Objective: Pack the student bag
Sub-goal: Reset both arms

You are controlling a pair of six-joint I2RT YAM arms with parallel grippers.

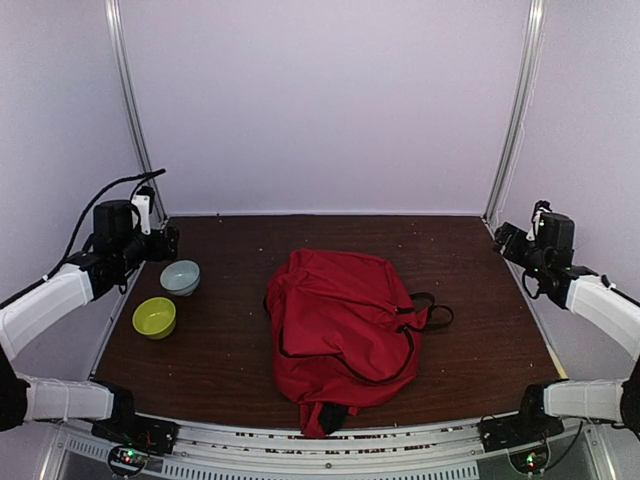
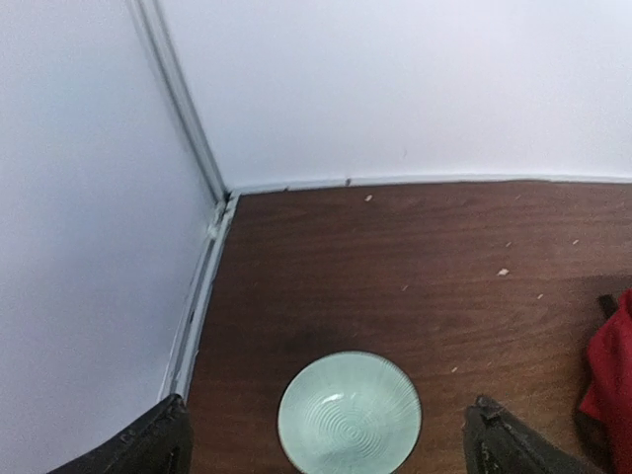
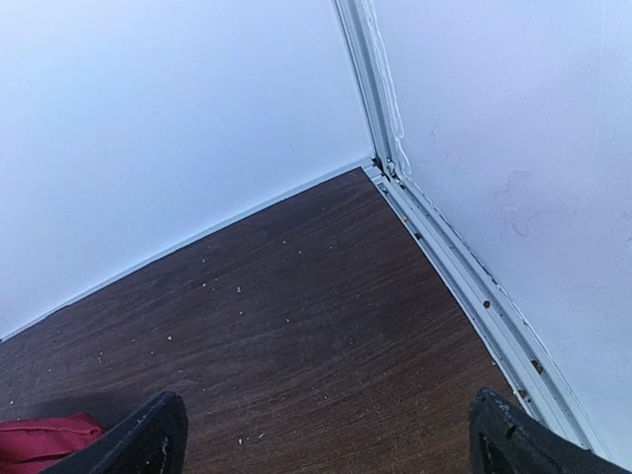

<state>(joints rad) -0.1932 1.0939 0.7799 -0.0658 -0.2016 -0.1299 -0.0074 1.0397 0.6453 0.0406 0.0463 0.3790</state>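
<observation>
Two black arm bases sit closest, on the metal rail at the near edge of the dark wood-grain bench. Both arms are folded out to the sides, probably to leave the middle free. At far left, the left pincer is spread wide and empty, raised near a pale green ribbed bowl. A glossy lime-green bowl stands just nearer. In the centre the student bag, a soft red fabric backpack with black zippers, lies slumped flat. Its black strap loop trails right, and whether any zipper is open cannot be told. At far right the right pincer is likewise spread, holding nothing, above bare board. Pale crumbs fleck the bench. Plain white walls and aluminium corner posts enclose it.
</observation>
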